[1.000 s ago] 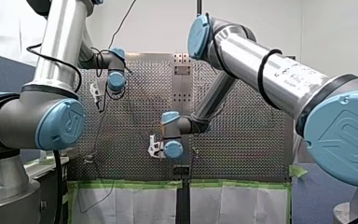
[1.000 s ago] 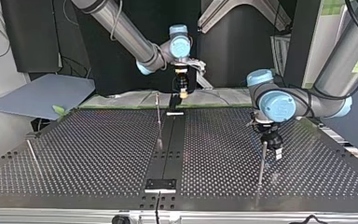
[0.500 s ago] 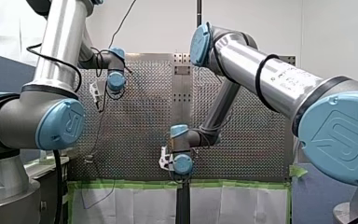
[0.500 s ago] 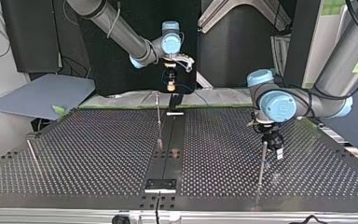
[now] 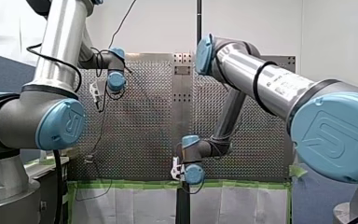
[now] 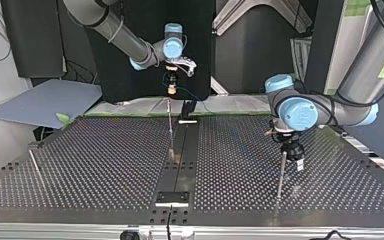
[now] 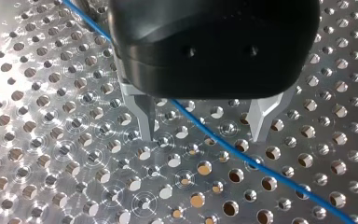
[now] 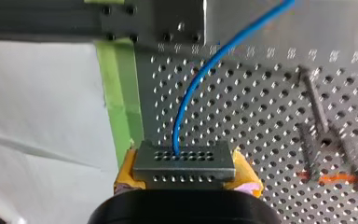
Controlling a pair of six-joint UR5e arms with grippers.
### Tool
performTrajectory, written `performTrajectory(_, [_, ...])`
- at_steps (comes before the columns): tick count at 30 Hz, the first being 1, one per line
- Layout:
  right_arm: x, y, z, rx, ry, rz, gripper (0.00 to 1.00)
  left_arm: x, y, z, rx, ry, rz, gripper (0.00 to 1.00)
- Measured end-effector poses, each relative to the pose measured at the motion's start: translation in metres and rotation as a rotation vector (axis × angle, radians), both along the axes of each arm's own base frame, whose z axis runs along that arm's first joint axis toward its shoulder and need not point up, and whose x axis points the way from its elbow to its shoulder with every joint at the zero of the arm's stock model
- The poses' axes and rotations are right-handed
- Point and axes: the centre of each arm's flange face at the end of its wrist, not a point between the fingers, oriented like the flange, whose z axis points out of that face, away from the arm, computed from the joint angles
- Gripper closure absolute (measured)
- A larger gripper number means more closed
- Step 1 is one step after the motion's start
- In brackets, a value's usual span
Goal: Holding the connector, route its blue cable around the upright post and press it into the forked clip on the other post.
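My right gripper [image 8: 184,171] is shut with its yellow pads on a grey perforated connector [image 8: 184,161]. A blue cable [image 8: 192,93] rises from the connector and curves off over the perforated table. In the top view this gripper [image 6: 171,89] hangs above the table's far edge, just behind a thin upright post [image 6: 170,131]. My left gripper [image 7: 205,126] stands open low over the table, and the blue cable [image 7: 223,145] runs on the surface between its metal fingers [image 7: 145,116]. In the top view it [image 6: 295,159] sits beside a second post [image 6: 280,175].
A third thin post [image 6: 35,165] stands at the top view's left. A black strip [image 6: 180,165] runs down the table's middle. Green tape [image 5: 233,184] and white sheeting line the table's edge under my right gripper. A grey board [image 6: 50,102] lies beyond the far left corner.
My right arm has carried the connector up and toward the top view's left, off the table's far edge; in the front view it moved down and right. My left arm has not moved.
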Motion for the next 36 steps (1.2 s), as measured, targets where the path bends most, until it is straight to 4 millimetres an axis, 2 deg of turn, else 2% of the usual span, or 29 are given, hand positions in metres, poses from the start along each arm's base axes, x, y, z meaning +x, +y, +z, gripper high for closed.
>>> performTrajectory(17, [-0.046, -0.061, -0.006, -0.041, 0.012, -0.009, 1.0, 0.0, -0.002, 0.0, -0.004, -0.002, -0.004, 0.0])
performTrajectory(25, [-0.063, -0.067, -0.038, -0.041, 0.026, -0.024, 1.0, 0.0, -0.002, 0.0, -0.004, -0.002, -0.003, 0.0])
performTrajectory(36, [-0.074, -0.061, -0.085, -0.032, 0.041, -0.026, 1.0, 0.0, -0.001, 0.0, -0.004, -0.001, -0.001, 0.0])
